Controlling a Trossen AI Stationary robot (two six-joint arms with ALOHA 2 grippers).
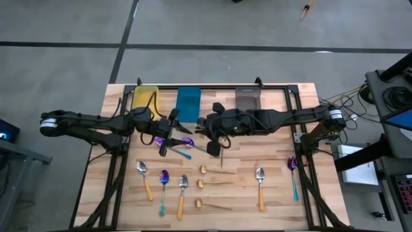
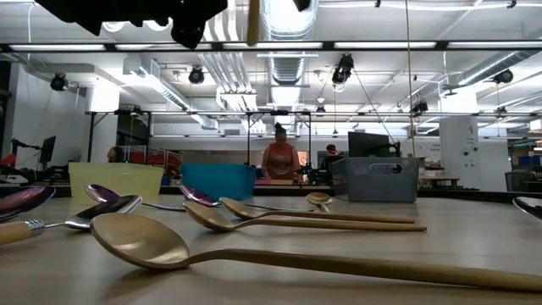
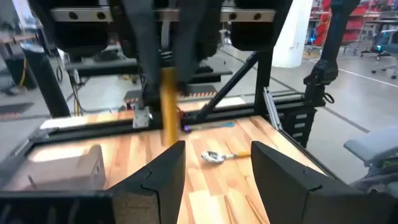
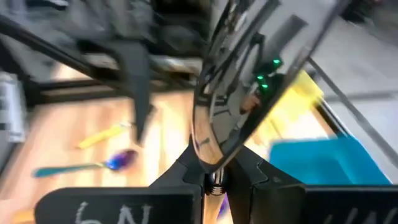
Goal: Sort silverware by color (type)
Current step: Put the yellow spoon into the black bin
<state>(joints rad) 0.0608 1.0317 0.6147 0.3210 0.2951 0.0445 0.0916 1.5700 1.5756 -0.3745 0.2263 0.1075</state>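
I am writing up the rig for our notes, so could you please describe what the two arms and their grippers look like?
Both arms are dark, nearly black, built of slim jointed links, each with a pale grey-white cylindrical joint near its outer end. The left gripper has two broad, matte black, wedge-shaped fingers. The right gripper has similar black fingers and a dark plate with white handwritten marks below them. Dark cables loop beside the left arm.

Even, bright light falls from overhead; the low view shows rows of ceiling strip lights glowing white in the room behind. The wooden table is evenly lit in the high view, with only soft, short shadows under the arms. Up close in the low view, the nearest gold spoon is sharp and in focus (its bowl carries a dull sheen). Both wrist views are smeared with motion blur, the right one worst.
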